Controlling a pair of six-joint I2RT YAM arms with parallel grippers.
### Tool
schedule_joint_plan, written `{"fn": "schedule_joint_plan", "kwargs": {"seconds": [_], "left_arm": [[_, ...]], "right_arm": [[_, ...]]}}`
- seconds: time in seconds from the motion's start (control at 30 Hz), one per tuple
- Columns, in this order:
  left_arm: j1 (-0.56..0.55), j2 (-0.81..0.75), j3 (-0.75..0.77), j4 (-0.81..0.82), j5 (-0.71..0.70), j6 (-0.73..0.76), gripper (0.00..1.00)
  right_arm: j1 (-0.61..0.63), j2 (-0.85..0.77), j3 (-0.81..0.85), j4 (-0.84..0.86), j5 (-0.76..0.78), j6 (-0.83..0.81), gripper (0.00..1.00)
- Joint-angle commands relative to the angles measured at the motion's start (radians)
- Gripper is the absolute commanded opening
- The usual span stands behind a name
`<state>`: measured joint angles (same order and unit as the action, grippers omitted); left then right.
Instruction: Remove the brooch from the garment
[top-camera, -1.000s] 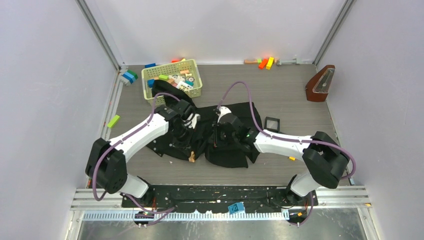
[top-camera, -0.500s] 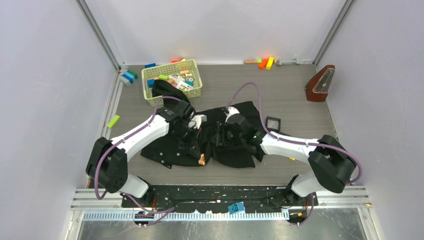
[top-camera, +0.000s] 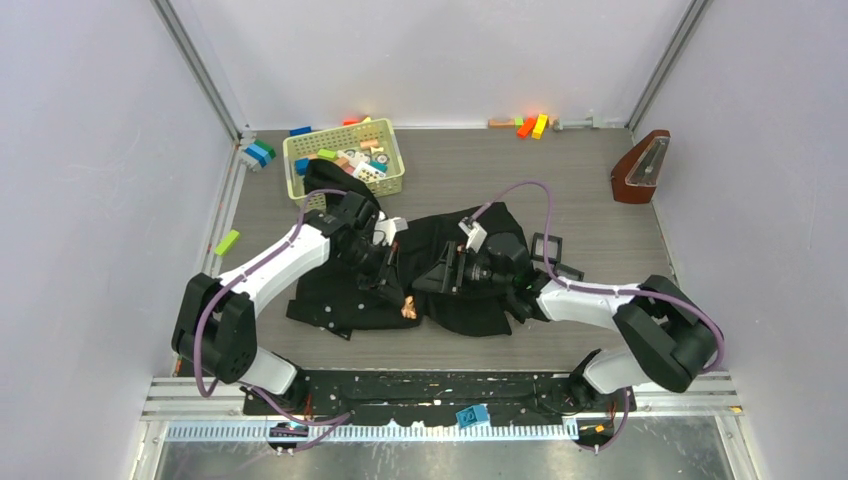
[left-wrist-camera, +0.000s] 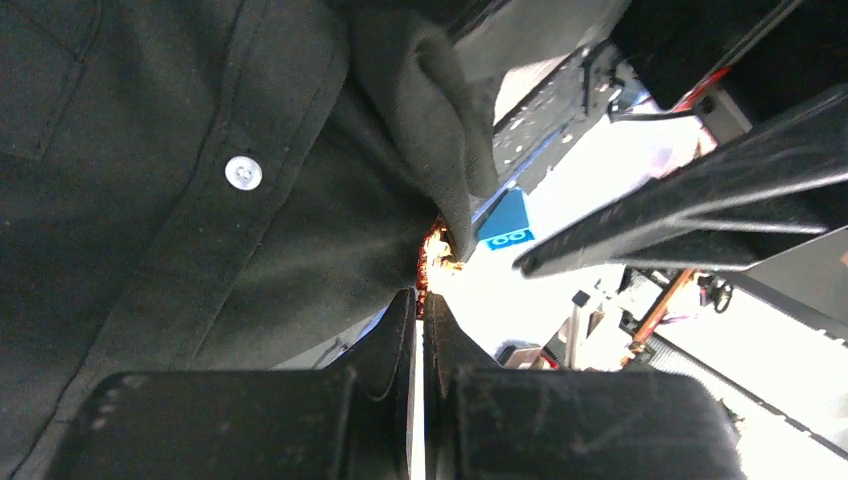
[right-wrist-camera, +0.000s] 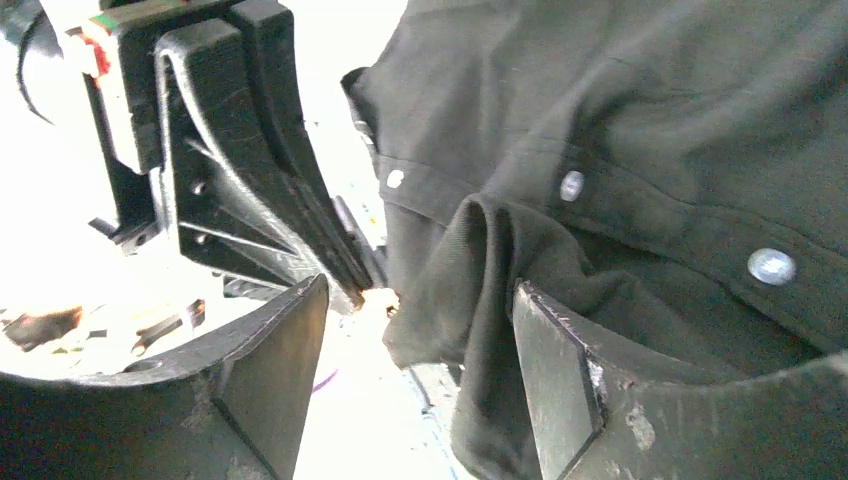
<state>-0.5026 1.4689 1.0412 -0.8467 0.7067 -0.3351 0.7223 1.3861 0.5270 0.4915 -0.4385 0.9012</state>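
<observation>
Black garment (top-camera: 335, 305), one; orange brooch (top-camera: 408, 308), one; buttons (right-wrist-camera: 771, 266), several.

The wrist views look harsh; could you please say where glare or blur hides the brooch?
Left wrist: the backdrop is blown out white, so the brooch is an orange speck half lost in glare at the garment edge. Right wrist: the garment is sharp, all beyond it overexposed, the brooch not clearly discernible. Top external: evenly lit; the brooch clear but tiny.
</observation>
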Motion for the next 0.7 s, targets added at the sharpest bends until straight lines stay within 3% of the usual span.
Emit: {"fn": "schedule_joint_plan", "kwargs": {"seconds": [0.0,0.13,0.4,0.67], "left_arm": [[0.026,-0.017,0.006,0.099,0.141,-0.045,0.00],[0.042,-0.023,0.011,0.162,0.201,-0.093,0.00],[0.089,-0.015,0.022,0.173,0.234,-0.100,0.00],[0.118,-0.030,0.011,0.216,0.255,-0.122,0.00]], "right_arm": [[0.002,0.066,-0.014,0.339,-0.146,0.115,0.72],[0.003,0.158,-0.007,0.500,-0.192,0.199,0.68],[0.003,0.182,0.009,0.533,-0.209,0.219,0.55],[0.003,0.152,-0.014,0.545,-0.237,0.220,0.57]]}}
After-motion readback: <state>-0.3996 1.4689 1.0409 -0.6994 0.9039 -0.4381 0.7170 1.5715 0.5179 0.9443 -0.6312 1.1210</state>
